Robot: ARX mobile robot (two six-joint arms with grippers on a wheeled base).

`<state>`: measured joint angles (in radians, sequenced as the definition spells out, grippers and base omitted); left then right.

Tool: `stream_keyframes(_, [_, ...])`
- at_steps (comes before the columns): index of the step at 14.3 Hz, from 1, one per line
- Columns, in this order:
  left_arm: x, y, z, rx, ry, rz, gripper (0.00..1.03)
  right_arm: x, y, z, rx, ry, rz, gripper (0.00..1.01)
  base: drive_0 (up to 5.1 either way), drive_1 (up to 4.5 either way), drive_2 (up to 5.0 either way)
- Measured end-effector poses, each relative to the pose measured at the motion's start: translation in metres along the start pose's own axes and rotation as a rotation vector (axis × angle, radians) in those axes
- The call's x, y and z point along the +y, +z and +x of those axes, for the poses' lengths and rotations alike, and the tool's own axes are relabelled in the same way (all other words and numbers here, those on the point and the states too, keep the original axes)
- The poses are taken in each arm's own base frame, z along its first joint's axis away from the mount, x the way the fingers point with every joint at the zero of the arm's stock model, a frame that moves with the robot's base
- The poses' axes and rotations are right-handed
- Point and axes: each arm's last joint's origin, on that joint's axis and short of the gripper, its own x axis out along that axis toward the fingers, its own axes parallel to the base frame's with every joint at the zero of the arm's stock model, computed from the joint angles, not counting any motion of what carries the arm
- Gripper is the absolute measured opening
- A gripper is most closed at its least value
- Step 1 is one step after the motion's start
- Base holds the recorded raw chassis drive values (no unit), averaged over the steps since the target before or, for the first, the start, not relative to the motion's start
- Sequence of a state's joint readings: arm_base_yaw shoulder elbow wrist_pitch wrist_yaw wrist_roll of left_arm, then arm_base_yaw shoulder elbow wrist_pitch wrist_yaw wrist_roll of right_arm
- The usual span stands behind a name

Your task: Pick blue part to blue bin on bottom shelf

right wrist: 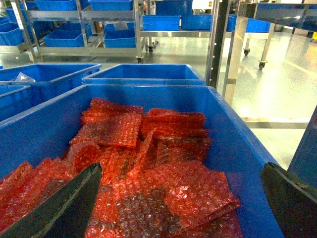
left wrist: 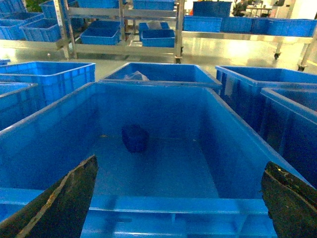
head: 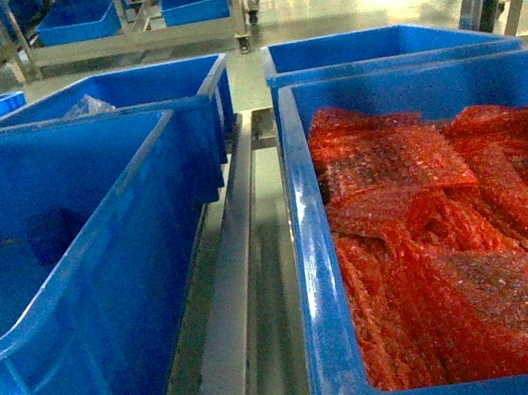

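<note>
Bins [head: 77, 290]: smooth blue plastic with slight sheen. Pouches [head: 455, 247]: red bubble wrap, dimpled and glossy. Rails [head: 231, 304]: brushed steel. Floor [right wrist: 277, 84]: polished, reflective.

No legible text, label, brand, number or sign anywhere.

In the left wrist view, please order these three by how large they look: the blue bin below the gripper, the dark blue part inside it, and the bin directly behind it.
1. Blue bin below the gripper, largest, though it is also nearest the camera.
2. Bin behind it, which holds something pale.
3. Dark blue part, clearly smallest.
</note>
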<state>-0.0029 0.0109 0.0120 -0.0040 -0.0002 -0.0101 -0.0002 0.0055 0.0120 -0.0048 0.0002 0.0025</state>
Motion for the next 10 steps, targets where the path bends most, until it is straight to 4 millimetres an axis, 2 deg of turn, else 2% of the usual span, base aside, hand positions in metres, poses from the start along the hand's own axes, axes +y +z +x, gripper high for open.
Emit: stream_keyframes(10, [0.0,0.0,0.0,0.0,0.0,0.0,0.98,0.0,0.0,0.0,0.0,0.0,0.0,0.98,0.0,0.0,0.0])
